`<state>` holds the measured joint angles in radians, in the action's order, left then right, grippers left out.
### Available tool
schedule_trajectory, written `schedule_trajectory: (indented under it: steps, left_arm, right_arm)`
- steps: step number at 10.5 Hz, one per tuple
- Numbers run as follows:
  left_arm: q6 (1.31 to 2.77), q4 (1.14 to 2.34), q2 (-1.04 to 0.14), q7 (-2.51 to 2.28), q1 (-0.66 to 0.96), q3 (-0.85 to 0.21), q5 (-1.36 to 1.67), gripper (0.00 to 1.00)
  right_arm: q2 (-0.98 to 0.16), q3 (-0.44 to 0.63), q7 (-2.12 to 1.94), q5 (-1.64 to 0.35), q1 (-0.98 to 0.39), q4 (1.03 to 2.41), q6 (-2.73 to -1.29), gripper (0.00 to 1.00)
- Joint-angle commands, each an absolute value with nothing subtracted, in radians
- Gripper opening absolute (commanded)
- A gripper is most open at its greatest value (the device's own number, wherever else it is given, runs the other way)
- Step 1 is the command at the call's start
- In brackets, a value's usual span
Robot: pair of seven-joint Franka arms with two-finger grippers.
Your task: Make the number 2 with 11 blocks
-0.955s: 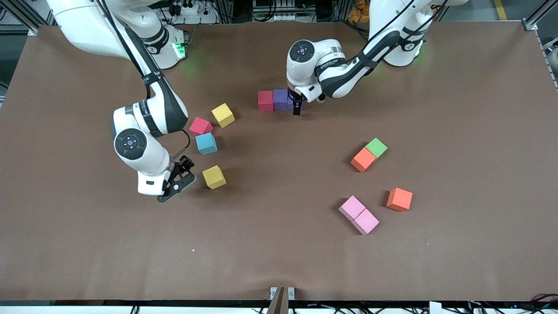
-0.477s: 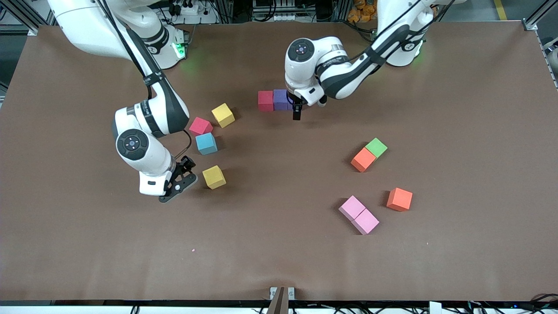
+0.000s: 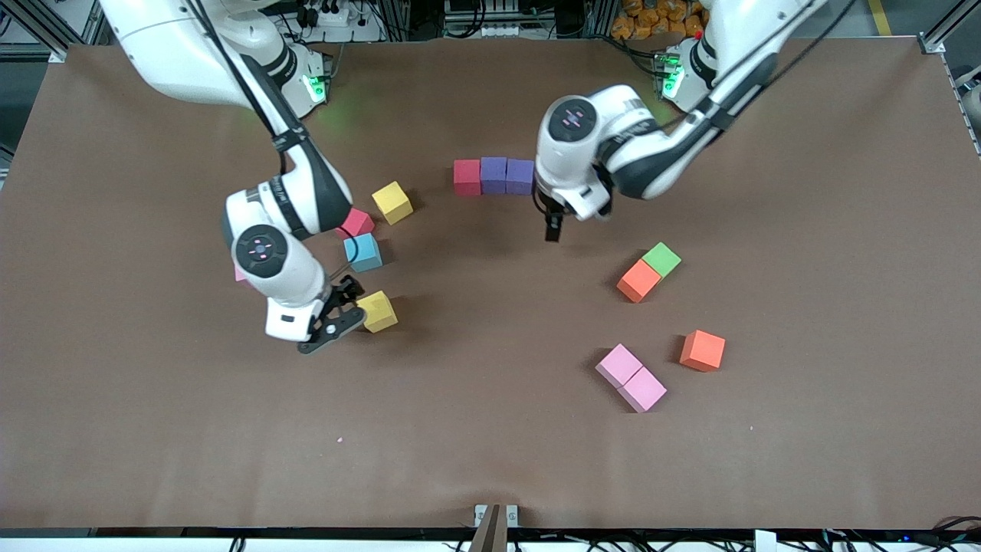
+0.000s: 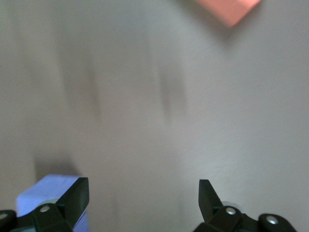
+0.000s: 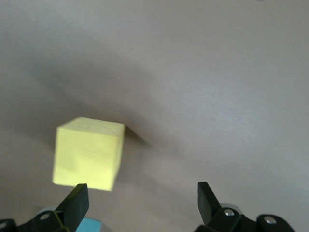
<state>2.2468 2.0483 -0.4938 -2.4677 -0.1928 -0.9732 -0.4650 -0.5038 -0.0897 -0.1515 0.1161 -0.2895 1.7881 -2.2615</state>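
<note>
Row of one red and two purple matte foam cubes (image 3: 493,175) was laid as landmark. Left tool (image 3: 551,228), spread and empty, was hung just beside it. Right tool (image 3: 334,322), spread, was held by yellow foam cube (image 3: 378,311), well away from the row. Judged light, squashy, grippy; flat opposite faces should be pinched.

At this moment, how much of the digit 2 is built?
Done: one row of three foam cubes, red, purple, purple, touching side by side.

In hand: nothing. The left gripper is open over bare table beside that row; the right gripper is open beside a yellow cube.

Left: the scattered cubes, including two pink and two orange.
</note>
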Motion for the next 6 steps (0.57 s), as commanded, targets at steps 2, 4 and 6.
schedule_trajectory:
  steps: [2, 4, 6]
  left_arm:
    - [2.156, 1.869, -0.576, -2.153, -0.238, -0.927, -0.489, 1.0]
    - [2.079, 1.722, -0.659, -1.943, -0.229, -0.872, -0.488, 1.0]
    - [2.03, 1.578, -0.728, -1.814, -0.159, -0.79, -0.485, 1.0]
  right_arm:
    - [-0.567, -0.103, -0.121, 0.103, -0.34, 1.747, -2.287, 1.0]
    - [-0.621, -0.103, -0.135, 0.104, -0.345, 1.698, -2.304, 1.0]
    - [-0.659, -0.104, -0.156, 0.104, -0.348, 1.675, -2.306, 1.0]
